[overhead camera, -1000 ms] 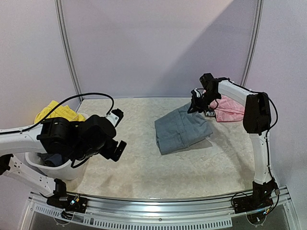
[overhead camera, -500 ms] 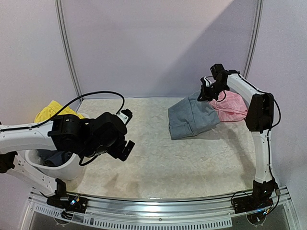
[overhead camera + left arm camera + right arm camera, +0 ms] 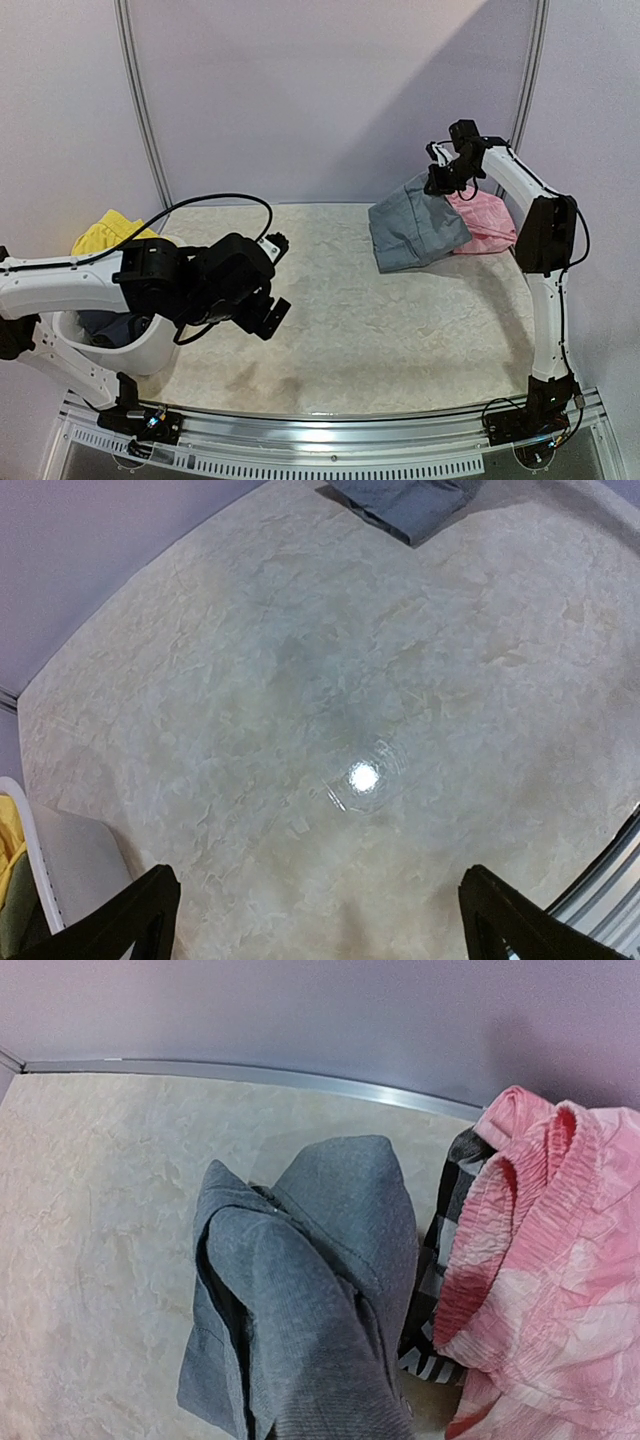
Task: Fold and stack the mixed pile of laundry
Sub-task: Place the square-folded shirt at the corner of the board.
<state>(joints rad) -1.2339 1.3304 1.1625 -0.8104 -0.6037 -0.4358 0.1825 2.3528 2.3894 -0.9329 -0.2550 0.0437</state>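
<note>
grey folded cotton shirt [image 3: 415, 232] hangs pinched in right gripper [image 3: 440, 182], far right of beige table [image 3: 380, 330], overlapping crumpled shiny pink piece [image 3: 488, 222]. left gripper [image 3: 325, 920] empty, jaws wide. risk: dangling layers unfold on release; stack lands askew.

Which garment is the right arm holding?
The grey one, hanging from the right fingers. The pink one lies beside it; the yellow one is far left in the tub.

- Right pincer [image 3: 438, 185]: its fingertips are buried in the grey garment [image 3: 300, 1290], which is cut off by the frame edge beneath it.
- Checked cloth [image 3: 432, 1300], right of that pincer: mostly hidden under the pink piece [image 3: 540, 1260].
- Left pincer [image 3: 320, 915]: finger bases are cropped.
</note>
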